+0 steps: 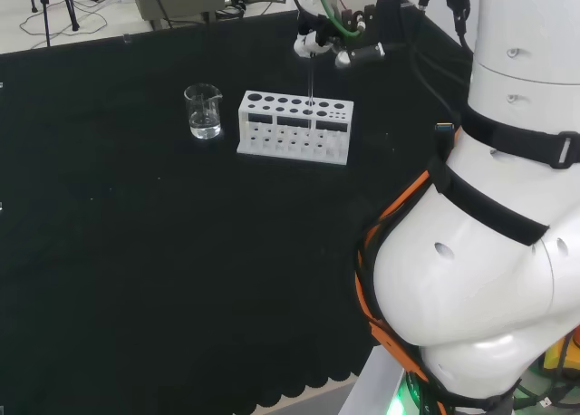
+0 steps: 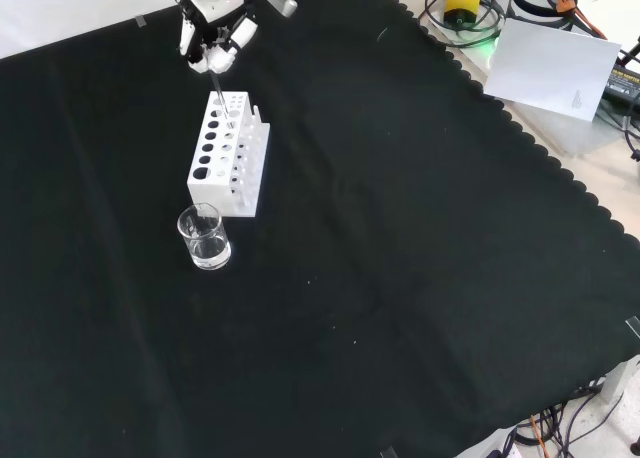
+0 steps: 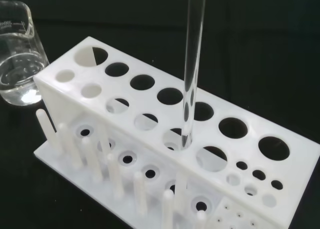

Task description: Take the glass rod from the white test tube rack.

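Above the rack: the hand [image 1: 326, 42] hangs over the far row of holes in the head view, at the cloth's far edge.
Hand: its fingers are curled in a pinch on the top of the rod [image 1: 310, 82]; in the front view the hand [image 2: 213, 40] sits just past the rack's far end.
Rod: clear glass, close to upright, its upper end in the fingers; in the wrist view the rod [image 3: 192, 64] drops through a hole in the front row, its tip low inside the frame.
Rack: white rack [image 1: 294, 128], 2 rows of large holes on top, small holes at 1 end, a line of pegs along the base in the wrist view [image 3: 150, 134].
Beaker: a clear beaker [image 1: 203, 111] stands on the cloth just beside the rack's end, apart from it, with what looks like a little clear liquid at the bottom.
Step in hand: judged as the lift, with the rod not yet clear of the hole.
How to do it well: pull straight up along the rod's own line, so it does not scrape the hole's rim or tip the rack; move sideways only once the tip is above the top plate.
Risk: a slanted pull could drag the light rack toward the beaker, or let the smooth glass slip in the pinch.
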